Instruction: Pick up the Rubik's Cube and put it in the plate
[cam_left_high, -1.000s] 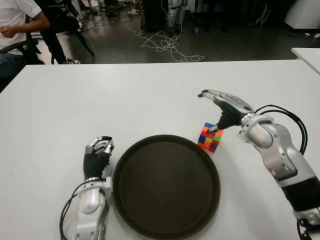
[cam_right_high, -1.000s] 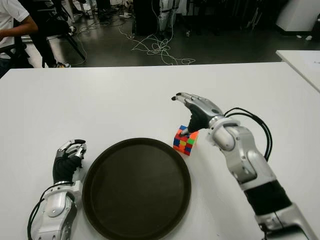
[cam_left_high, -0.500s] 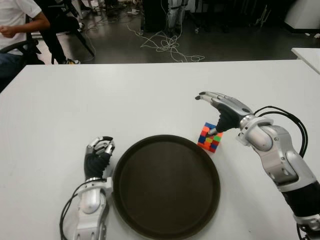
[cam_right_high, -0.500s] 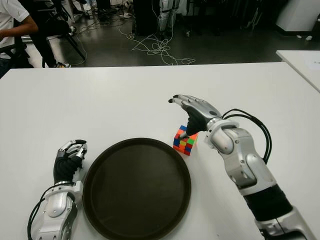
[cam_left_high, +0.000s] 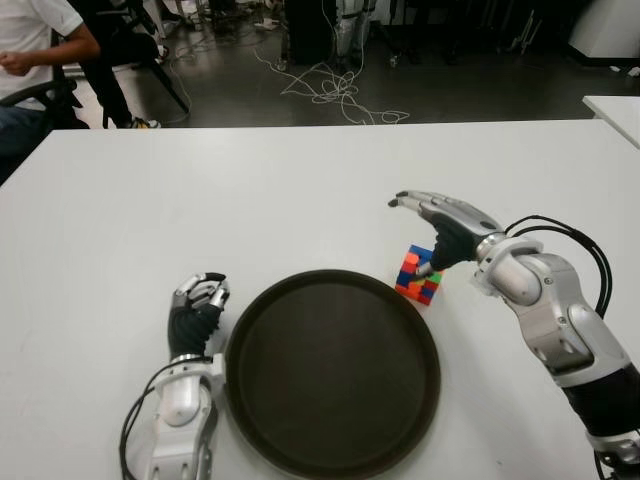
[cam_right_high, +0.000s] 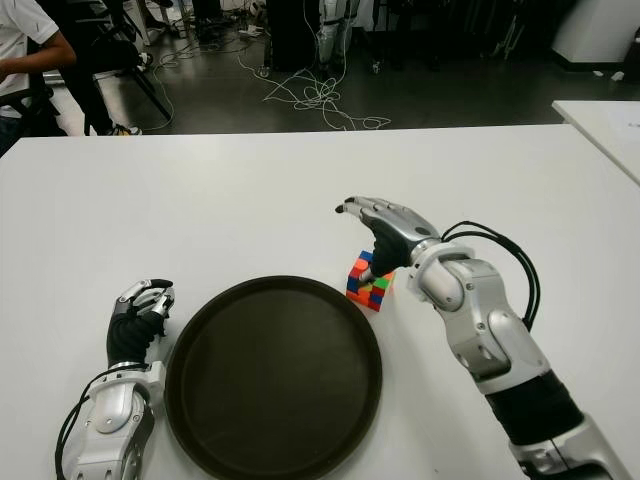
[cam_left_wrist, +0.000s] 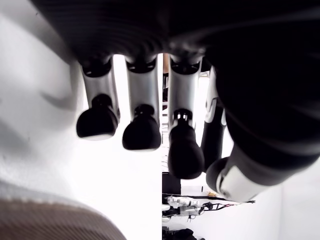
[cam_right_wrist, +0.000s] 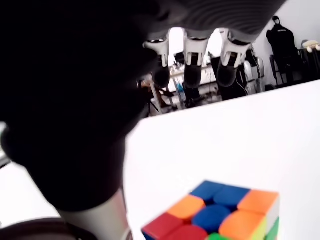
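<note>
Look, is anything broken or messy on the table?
Nothing stands out. The colourful Rubik's Cube sits whole on the white table beside the round dark plate, under the open right hand. The left hand shows left of the plate.

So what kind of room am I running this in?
Most likely a robotics lab or workshop. Loose cables trail across the dark floor beyond the white table, equipment stands along the back, and a seated person shows at the far left.
</note>
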